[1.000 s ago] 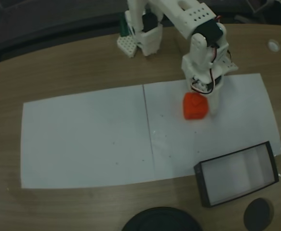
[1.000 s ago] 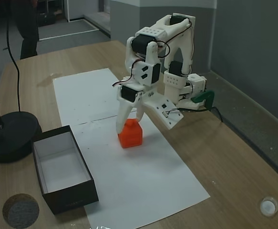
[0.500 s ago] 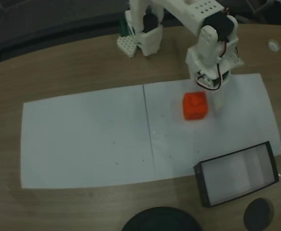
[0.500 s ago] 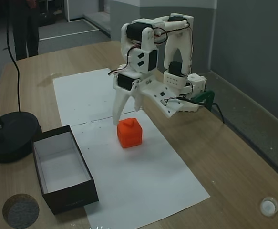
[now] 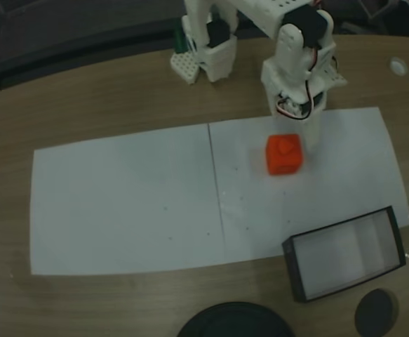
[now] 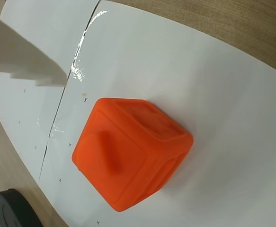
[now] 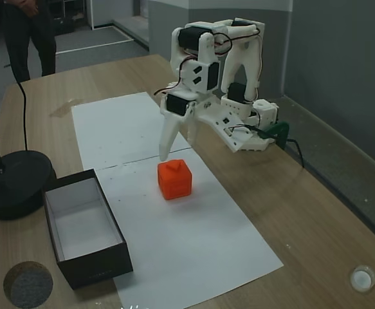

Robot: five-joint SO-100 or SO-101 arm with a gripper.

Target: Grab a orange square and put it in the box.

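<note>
The cube (image 5: 284, 154) sits on white paper (image 5: 120, 203) right of centre in a fixed view, and at mid-frame in the other fixed view (image 7: 174, 179), its raised bump facing up. It rests free on the sheet, with nothing gripping it. In the wrist view the cube (image 6: 130, 158) fills the centre, one face carrying a recessed square panel; no lettering or brand can be read on it.

The tool (image 7: 174, 145) hangs just above and behind the cube, its white fingers apart with a moderate gap, holding nothing. One finger (image 7: 166, 138) points down toward the cube's far edge without touching it. In the wrist view a white finger (image 6: 19, 59) enters from the upper left.

The box (image 5: 346, 253) lies at the lower right of a fixed view, and at lower left in the other (image 7: 84, 225), well apart from the cube. It is black-walled with a white floor, partly on the paper's edge.

Small pen crosses mark the paper near its seam in the wrist view. The wooden worktop (image 7: 316, 212) carries all of it.
</note>
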